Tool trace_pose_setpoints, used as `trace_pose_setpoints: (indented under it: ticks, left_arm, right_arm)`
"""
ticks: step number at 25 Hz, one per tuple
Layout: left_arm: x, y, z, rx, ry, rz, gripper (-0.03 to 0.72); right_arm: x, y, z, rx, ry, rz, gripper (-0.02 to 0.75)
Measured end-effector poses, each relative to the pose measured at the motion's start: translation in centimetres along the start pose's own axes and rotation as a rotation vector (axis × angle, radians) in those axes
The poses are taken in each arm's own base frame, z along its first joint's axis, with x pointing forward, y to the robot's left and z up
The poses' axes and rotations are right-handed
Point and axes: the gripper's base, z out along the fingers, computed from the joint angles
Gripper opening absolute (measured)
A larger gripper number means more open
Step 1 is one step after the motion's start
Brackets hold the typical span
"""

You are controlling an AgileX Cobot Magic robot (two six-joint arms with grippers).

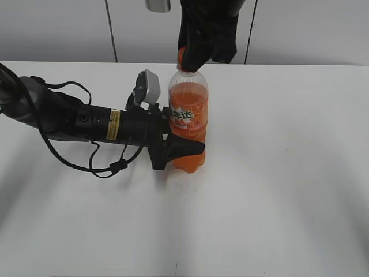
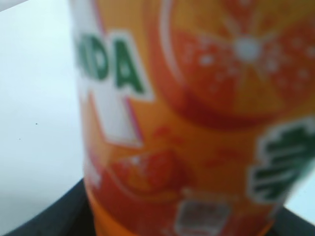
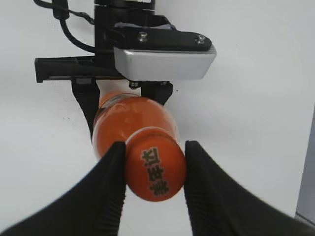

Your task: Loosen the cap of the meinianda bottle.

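**Meinianda bottle: held at body and cap**

The meinianda bottle [image 1: 188, 118], a tall clear plastic bottle of orange soda with a ridged lower body, stands upright on the white worktop [image 1: 277, 190], nearer the far edge than the near edge and close to the middle between the left and right edges.

Its small round orange plastic cap [image 3: 156, 171] sits on the neck. Dark Chinese characters are printed on the cap top in the right wrist view.

Label: an orange band with dark Chinese characters on white faces the exterior view. In the left wrist view the label is blurred and very close; green letters outlined in white read "NDA", beside an orange-slice graphic and further green characters that cannot be read.

Left gripper [image 1: 176, 151]: the arm lies low along the worktop from the left edge. Its black jaws are closed around the lower body of the bottle, below the label, in contact on both sides.

Right gripper [image 3: 153, 169]: it comes down from above at the far edge. Its two black fingers [image 3: 109, 189] stand one on each side of the cap, narrowly parted and pressed against the cap rim.

A silver camera housing [image 1: 149, 88] on the left wrist stands just beside the bottle's shoulder.
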Motion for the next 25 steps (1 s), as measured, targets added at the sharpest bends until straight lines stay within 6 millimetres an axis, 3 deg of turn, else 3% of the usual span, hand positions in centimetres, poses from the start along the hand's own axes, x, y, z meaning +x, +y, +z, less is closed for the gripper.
trace_pose_setpoints:
  ticks: [20,25]
  left_arm:
    - [0.0,0.0,-0.03,0.002,-0.001,0.001,0.408]
    - [0.01,0.02,0.0,-0.002,0.001,-0.001,0.408]
  right_arm:
    - [-0.03,0.0,-0.04,0.001,-0.003,-0.086,0.272]
    - [-0.22,0.11,-0.82,0.015,-0.016,-0.087,0.272]
